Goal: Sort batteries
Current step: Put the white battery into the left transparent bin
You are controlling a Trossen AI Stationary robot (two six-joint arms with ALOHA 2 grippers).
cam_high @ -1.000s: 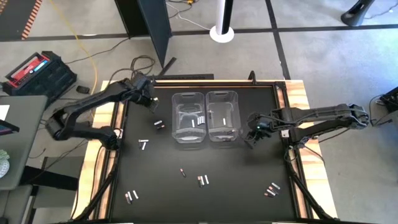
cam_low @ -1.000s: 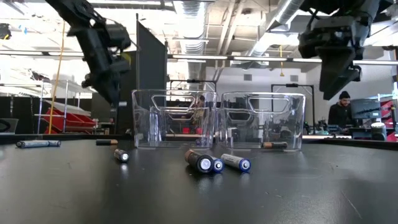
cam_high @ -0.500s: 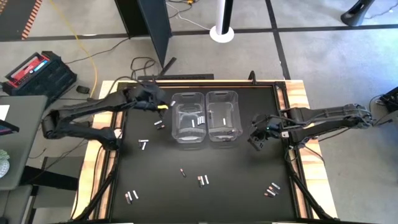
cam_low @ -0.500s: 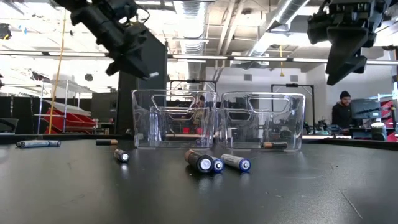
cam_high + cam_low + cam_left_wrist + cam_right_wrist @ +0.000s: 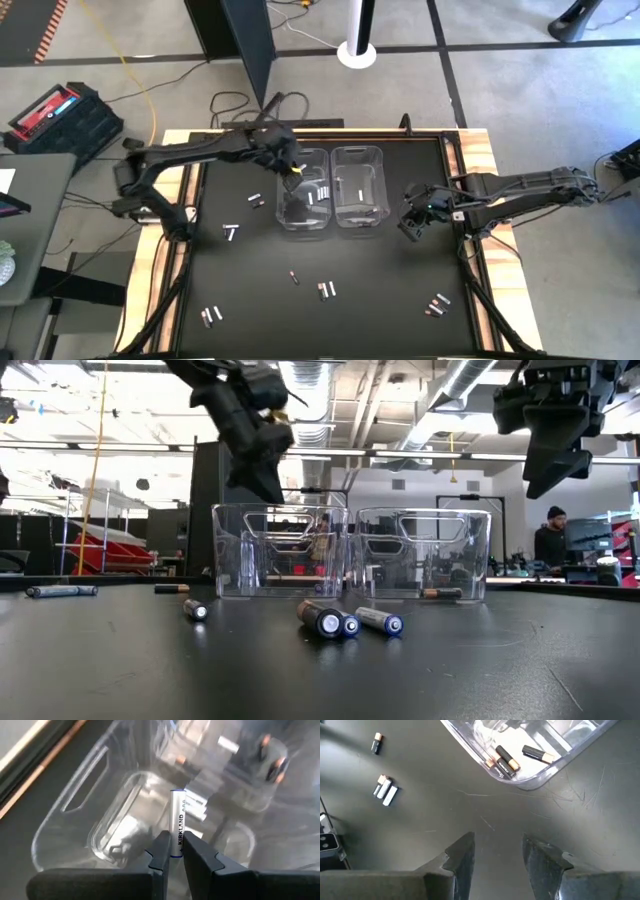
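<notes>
White AAA cell (image 5: pixel 177 822) pinched in left gripper (image 5: pixel 172 851), hanging over the left clear bin (image 5: pixel 302 190).

Cell is small, rigid, smooth-skinned and likely light; it's gripped near its lower end, so it could pivot. Mid-barrel is the safer hold. Bin sits around 12 o'clock on the table (image 5: pixel 260 320); loose batteries (image 5: pixel 326 290) scattered from 5 to 9 o'clock. Right gripper (image 5: pixel 412 224) waits just beside the right bin (image 5: pixel 358 187) at 3 o'clock, jaws spread wide, holding nothing.

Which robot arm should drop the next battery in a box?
The left one, probably. Its left gripper is shut on a white battery, right above the left bin. The right gripper is open and empty, over bare table beside the right bin.
</notes>
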